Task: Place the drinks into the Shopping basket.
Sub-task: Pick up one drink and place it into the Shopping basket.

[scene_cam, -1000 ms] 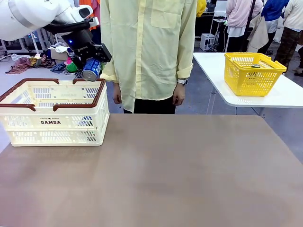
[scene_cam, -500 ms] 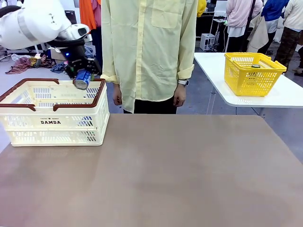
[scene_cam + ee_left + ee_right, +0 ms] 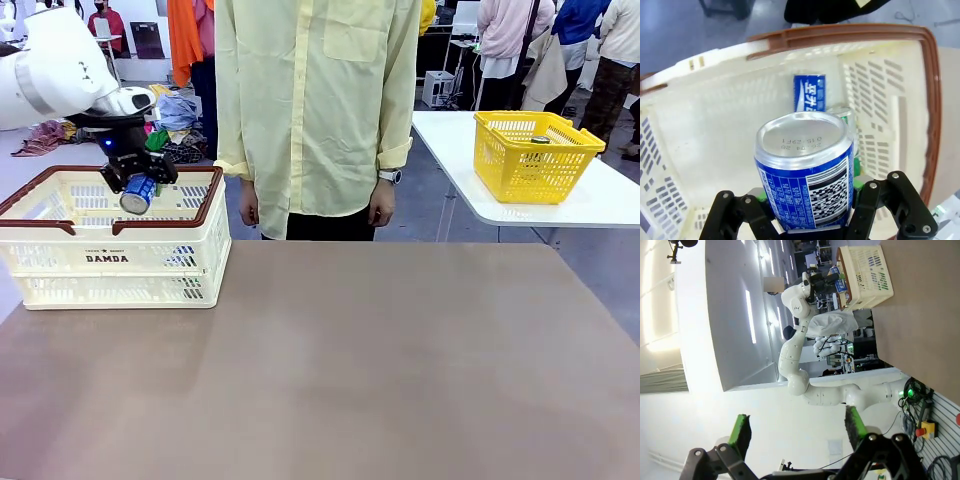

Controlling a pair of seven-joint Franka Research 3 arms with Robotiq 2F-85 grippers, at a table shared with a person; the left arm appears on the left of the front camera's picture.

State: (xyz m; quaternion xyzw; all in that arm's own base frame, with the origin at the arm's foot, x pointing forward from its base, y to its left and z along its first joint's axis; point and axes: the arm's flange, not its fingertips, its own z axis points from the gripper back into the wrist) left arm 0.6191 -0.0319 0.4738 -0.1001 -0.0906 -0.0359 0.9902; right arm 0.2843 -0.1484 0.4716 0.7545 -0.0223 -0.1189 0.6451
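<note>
The blue can hangs clamped across its body in the left pincer, over the Shopping basket (others inside). Smooth, thin-walled, dentable: grip mid-wall. Right pincer gapes wide.

The front view looks down at a slant across the counter toward the person. The left wrist view looks steeply down, close, into the basket. The right wrist view, rolled sideways, faces far across the room. All three share the basket.
</note>
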